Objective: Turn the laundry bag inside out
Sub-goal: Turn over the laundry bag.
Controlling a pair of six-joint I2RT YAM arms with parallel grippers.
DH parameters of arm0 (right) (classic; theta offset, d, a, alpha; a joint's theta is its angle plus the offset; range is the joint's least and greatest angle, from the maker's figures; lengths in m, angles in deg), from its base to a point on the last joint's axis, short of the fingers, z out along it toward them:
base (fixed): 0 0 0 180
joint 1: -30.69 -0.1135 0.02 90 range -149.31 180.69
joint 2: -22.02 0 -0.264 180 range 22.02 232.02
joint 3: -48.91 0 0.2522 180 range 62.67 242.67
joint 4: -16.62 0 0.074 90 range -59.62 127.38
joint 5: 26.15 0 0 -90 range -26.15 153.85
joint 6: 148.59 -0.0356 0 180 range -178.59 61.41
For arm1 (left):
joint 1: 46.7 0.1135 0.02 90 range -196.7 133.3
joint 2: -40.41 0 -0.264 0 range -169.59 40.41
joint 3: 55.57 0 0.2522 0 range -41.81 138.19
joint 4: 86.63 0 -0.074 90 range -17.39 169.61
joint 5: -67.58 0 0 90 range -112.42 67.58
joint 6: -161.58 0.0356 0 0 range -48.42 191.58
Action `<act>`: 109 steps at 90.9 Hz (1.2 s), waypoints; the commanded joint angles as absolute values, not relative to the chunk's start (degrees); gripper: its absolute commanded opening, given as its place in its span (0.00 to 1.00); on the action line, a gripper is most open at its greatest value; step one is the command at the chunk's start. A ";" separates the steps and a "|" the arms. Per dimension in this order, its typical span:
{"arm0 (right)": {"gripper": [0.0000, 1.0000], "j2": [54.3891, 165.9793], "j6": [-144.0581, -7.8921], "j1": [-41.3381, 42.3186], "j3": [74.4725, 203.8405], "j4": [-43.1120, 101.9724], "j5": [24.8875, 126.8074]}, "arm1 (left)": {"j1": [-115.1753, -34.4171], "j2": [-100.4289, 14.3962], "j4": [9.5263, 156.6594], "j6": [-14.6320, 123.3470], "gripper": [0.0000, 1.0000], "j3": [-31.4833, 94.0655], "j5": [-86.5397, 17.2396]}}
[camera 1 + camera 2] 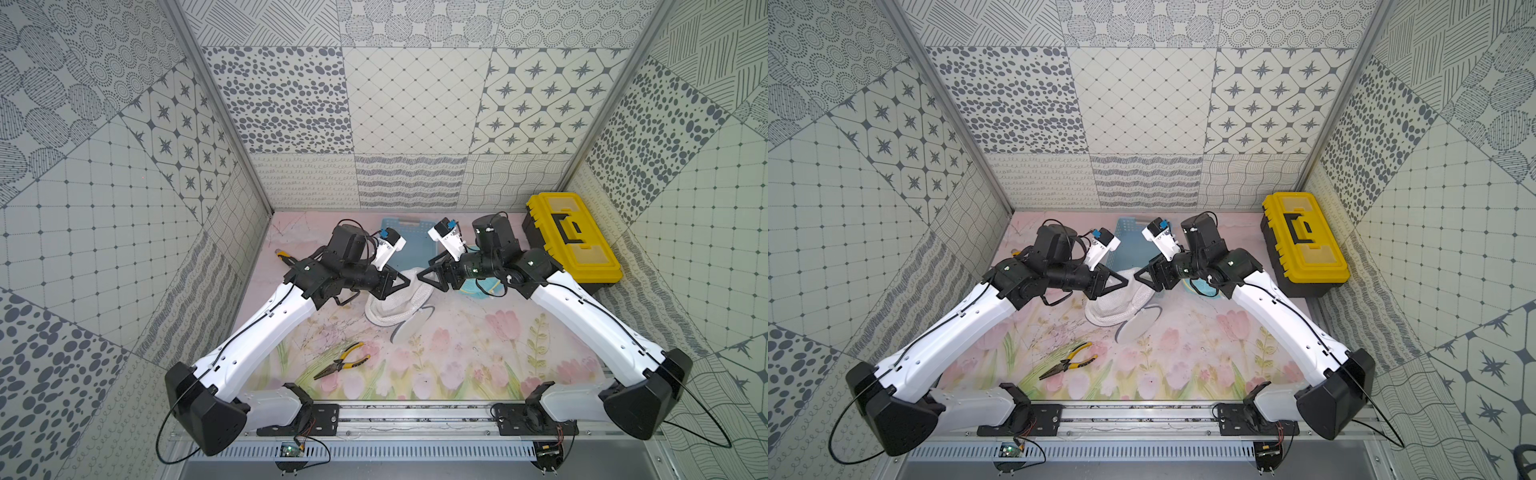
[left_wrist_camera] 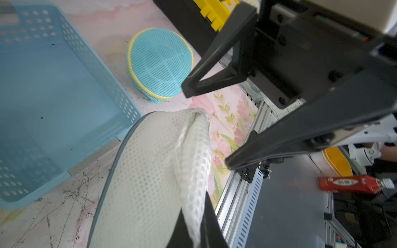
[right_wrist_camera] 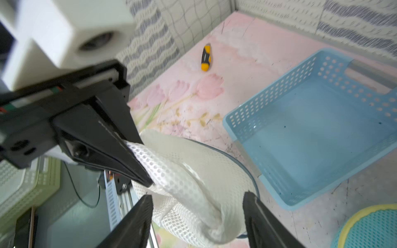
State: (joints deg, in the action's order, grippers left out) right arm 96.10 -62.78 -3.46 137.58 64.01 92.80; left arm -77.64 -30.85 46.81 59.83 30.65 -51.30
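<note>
Bag: white mesh bag (image 3: 193, 171) fills your wrist views, lifted mid-table beside the basket (image 3: 311, 133).
Risk: one pinch carries it; a tug could slip the mesh, you'd guess.
Left gripper (image 3: 141, 163): pressed together, pinching a bag fold.
Right gripper (image 2: 206, 126): spread wide, straddling the fold, gripping nothing.

A white honeycomb mesh is seen on the laundry bag (image 1: 395, 305); a pink tulip print is carried by the table mat (image 1: 457, 353).
</note>
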 commanded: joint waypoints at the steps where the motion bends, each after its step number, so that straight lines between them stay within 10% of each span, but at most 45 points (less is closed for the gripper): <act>1: 0.77 90.08 -75.60 -3.13 131.69 41.93 90.58 | -73.66 -23.34 71.35 39.01 0.00 23.19 -40.81; 28: 0.78 92.05 -91.96 -7.31 123.16 26.39 90.53 | -71.34 -16.90 97.11 28.38 0.00 11.46 -29.14; 109: 0.55 97.60 -94.51 4.68 127.64 16.67 112.11 | -67.08 -19.43 97.57 27.20 0.00 16.45 -68.63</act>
State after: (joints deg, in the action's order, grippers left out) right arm 96.65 -93.38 4.93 125.91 20.40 110.13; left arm -67.49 -19.18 90.94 28.46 16.23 -60.75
